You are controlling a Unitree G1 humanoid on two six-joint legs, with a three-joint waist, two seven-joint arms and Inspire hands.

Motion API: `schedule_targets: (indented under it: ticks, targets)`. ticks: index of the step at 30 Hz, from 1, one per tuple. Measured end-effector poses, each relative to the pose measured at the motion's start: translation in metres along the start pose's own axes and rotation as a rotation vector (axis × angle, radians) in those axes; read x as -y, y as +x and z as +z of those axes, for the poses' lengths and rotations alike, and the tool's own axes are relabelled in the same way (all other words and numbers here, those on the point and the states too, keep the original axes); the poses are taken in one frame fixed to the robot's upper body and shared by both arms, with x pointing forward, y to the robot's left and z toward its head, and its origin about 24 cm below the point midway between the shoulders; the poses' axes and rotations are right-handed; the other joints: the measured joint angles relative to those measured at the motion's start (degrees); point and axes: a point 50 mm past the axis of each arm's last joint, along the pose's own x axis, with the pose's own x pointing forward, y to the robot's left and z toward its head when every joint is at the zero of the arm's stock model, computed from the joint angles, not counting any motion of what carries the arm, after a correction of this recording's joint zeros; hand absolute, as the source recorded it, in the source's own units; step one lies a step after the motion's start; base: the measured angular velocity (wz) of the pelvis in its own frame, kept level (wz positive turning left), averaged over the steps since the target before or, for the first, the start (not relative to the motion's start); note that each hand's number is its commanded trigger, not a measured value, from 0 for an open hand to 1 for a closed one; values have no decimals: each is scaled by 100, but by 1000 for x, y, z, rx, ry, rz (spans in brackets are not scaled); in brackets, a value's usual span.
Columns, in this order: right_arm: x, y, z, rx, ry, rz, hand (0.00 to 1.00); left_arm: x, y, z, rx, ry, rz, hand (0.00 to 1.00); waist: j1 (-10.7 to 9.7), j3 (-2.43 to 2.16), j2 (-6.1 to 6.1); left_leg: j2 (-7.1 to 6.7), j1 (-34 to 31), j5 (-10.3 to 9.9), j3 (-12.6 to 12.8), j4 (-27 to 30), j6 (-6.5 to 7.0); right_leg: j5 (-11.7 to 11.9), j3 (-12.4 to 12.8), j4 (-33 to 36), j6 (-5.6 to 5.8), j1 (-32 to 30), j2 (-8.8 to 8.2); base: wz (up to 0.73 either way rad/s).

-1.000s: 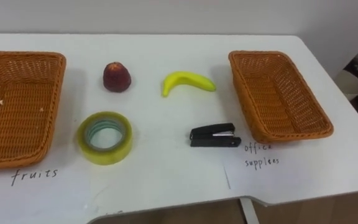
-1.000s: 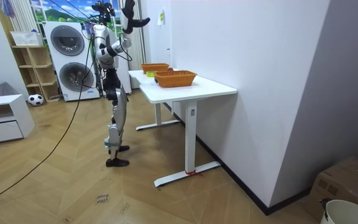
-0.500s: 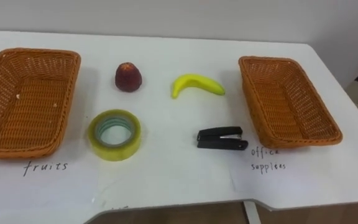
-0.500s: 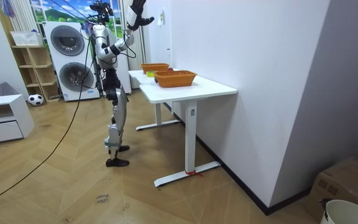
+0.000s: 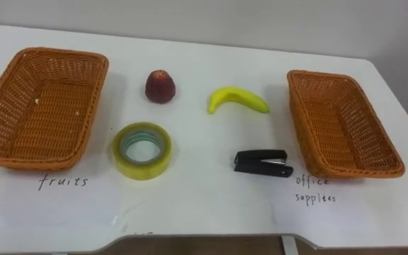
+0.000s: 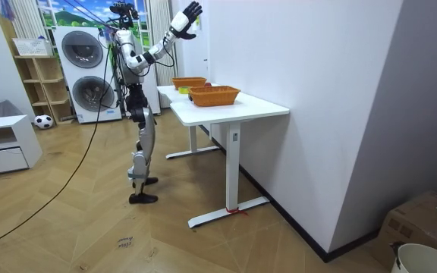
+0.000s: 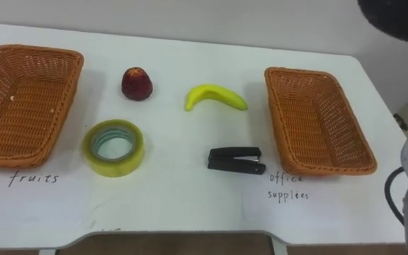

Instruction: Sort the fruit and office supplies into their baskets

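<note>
Fruit and supplies loose on worktop [image 5: 204, 205]

Apple [image 5: 160, 86] and banana [image 5: 237, 99] upper centre of frame. Tape roll [image 5: 142, 167] and stapler [image 5: 262, 162] just below them. All lie between left basket [image 5: 91, 106] and right basket [image 5: 310, 120]. My right hand [image 6: 190, 13] raised high, fingers spread, holding nothing.

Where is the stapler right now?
In the left eye view the black stapler lies on the white table, right of centre, just left of the office-supplies basket and nearer the robot than the banana.
</note>
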Motion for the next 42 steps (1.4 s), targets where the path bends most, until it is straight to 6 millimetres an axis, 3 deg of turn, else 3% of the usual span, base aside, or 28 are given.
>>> schedule_targets:
  ticks: [6, 11, 16, 22, 25, 28, 35, 42]
  targets:
    - [-21, -6, -1, -18, -7, 189, 0, 0, 0, -2, -12, 9, 2, 0, 23, -23, 33, 10, -26, 0, 0, 25, 0, 0, 0, 0, 0, -16, 0, 0]
    - [-29, -9, -3, -43, -3, 295, 0, 0, -1, -5, -27, 9, 3, 0, 33, -112, 60, 2, -1, 0, 0, 32, 0, 0, -4, -2, -1, 7, -1, 0]
    - [-40, -17, -9, -88, -18, 398, 0, -1, 1, -1, -25, 10, 2, 0, 71, -109, 24, 4, 5, 0, -2, 26, 0, 0, 5, -2, -1, 15, -2, -1]
    - [-47, -27, -17, -143, -51, 527, 0, -1, 3, 8, -5, 7, -9, 0, 174, -63, -91, 8, -6, 0, 6, 30, 0, 1, 6, 1, -1, -26, -3, -1]
    - [-48, -28, -17, -140, -75, 561, 0, -1, 3, 10, 0, 7, -23, 0, 183, -74, -116, 6, -74, -1, -8, 51, 1, 2, 3, 0, -3, -50, -5, 3]
    - [-50, -31, -24, -175, -78, 606, 0, -1, 4, 12, 6, 10, -39, 0, 208, -68, -108, 4, -93, -1, -20, 71, 2, 2, 10, -3, -3, -49, -6, 4]
    - [-58, -38, -34, -234, -79, 721, 0, -1, 4, 17, 24, 24, -68, 0, 208, 6, 1, 1, -103, -1, -30, 70, 2, 2, 10, -4, -3, -54, -5, 0]
    - [-65, -45, -34, -249, -85, 823, 0, -5, 5, 20, 37, 29, -80, 0, 257, -26, -32, 6, -91, -1, -30, 90, -1, 2, 20, -3, -3, -53, -1, 0]
